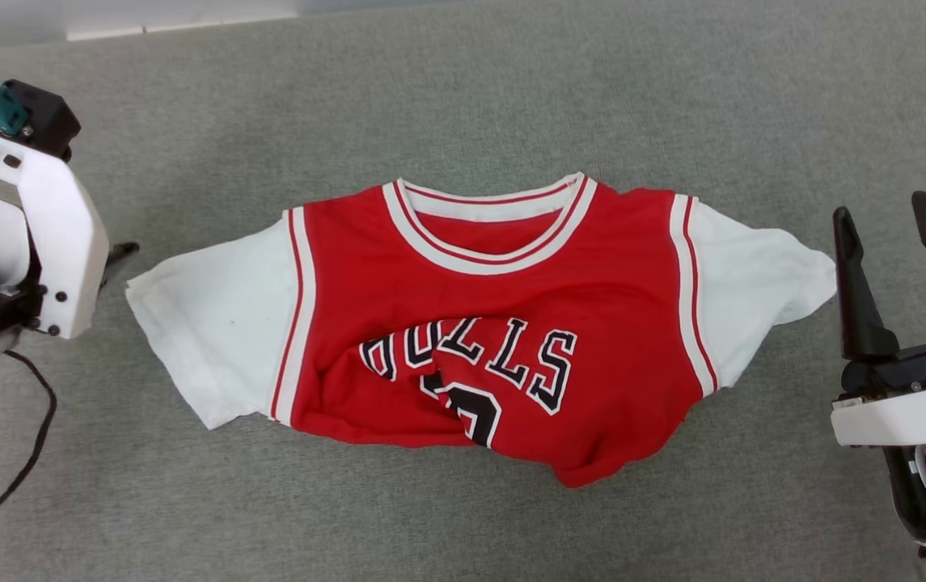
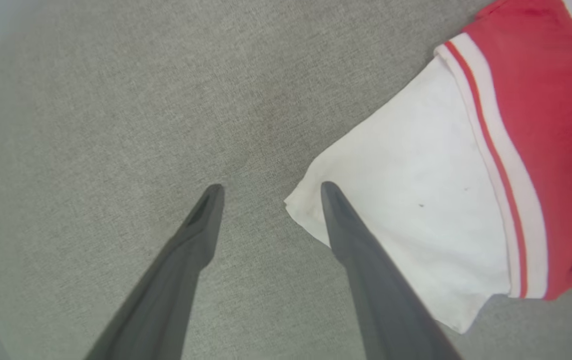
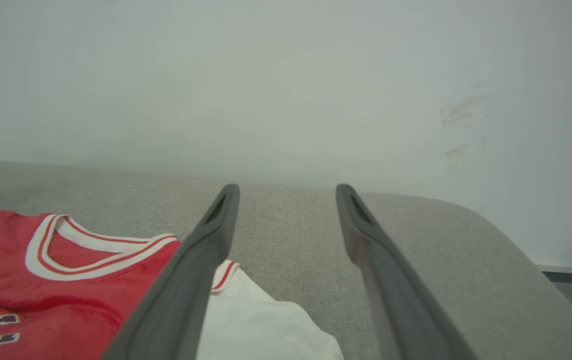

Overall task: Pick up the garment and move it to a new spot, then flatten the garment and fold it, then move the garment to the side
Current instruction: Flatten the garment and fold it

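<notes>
Red jersey spread on the grey desk between two wide-open pincers.

Head view: the garment [image 1: 495,323] lies mid-desk [image 1: 463,97], collar away from the robot, white sleeves out to either side, its lower front rumpled over the black lettering. The right pincer [image 1: 881,208] stands open and empty just beside the right sleeve. One dark tip of the left pincer [image 1: 121,252] shows past its white wrist housing, near the left sleeve. Left wrist view: both fingers are spread wide, one tip over the sleeve's corner; whether it touches cannot be told. Right wrist view: fingers wide apart, pointing at a pale wall [image 3: 286,75], with collar and sleeve at lower left.
</notes>
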You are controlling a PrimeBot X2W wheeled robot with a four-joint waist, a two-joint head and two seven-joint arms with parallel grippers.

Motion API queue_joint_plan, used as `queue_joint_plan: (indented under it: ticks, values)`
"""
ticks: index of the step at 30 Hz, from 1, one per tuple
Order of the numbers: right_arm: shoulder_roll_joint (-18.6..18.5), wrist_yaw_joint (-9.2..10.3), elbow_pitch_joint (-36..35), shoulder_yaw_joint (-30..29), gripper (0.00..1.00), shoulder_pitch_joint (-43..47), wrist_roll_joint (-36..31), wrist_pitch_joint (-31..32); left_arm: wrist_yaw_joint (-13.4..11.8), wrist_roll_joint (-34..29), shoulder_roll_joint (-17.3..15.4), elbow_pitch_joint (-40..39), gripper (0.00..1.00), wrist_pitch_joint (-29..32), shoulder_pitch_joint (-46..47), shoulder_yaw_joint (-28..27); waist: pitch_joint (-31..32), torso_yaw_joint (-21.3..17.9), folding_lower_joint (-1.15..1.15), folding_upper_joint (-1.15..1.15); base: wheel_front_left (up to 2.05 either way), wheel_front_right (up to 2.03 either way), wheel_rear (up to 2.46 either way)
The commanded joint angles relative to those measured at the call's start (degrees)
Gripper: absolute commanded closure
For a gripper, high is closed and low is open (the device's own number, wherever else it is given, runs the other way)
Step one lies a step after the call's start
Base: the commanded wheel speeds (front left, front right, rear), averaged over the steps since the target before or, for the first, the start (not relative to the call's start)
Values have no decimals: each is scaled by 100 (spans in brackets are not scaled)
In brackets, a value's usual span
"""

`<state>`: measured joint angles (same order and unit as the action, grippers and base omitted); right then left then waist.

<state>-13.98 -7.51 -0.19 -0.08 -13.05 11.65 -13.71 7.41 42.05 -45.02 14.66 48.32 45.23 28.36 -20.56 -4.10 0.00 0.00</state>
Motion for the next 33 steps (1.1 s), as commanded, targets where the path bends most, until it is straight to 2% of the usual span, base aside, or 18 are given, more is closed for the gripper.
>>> queue_joint_plan:
  ticks: [1, 6, 17, 18, 19, 26, 29, 33]
  values:
    - [-6, 4, -59, 33, 0, -67, -41, 38, -3, 211, -109, -45, 0, 194, 158, 114, -132, -75, 0, 0, 0, 0, 0]
    - [-84, 4, -57, 161, 0, -203, -6, 152, -2, 551, -351, -89, 0, 656, 393, 683, -385, -155, 0, 0, 0, 0, 0]
    - [-180, 4, 102, 399, 0, -475, 77, 194, -2, 813, -258, 346, 0, 739, 467, 1723, -675, -273, 0, 0, 0, 0, 0]
    - [-199, 4, 123, 388, 0, -490, 99, 194, -2, 819, -262, 343, 86, 708, 505, 1823, -672, -273, 0, 0, 0, 0, 0]
    - [-221, 4, 140, 360, 0, -517, 113, 190, -2, 858, -261, 360, 100, 694, 532, 1899, -658, -267, 0, 0, 0, 0, 0]
    - [-558, 4, 69, 228, 0, -807, 28, 338, -1, 964, -517, 259, 100, 246, 882, 2153, -333, -155, 0, 0, 0, 0, 0]
    - [-921, 4, -25, 303, 0, -1044, 27, 687, -1, 969, -602, 112, 100, 9, 1017, 2267, -145, -81, 0, 0, 0, 0, 0]
    - [-1745, 4, 85, 784, 0, -1451, 373, 1567, -1, 979, -649, -107, 100, -249, 1114, 2431, 59, 45, 0, 0, 0, 0, 0]
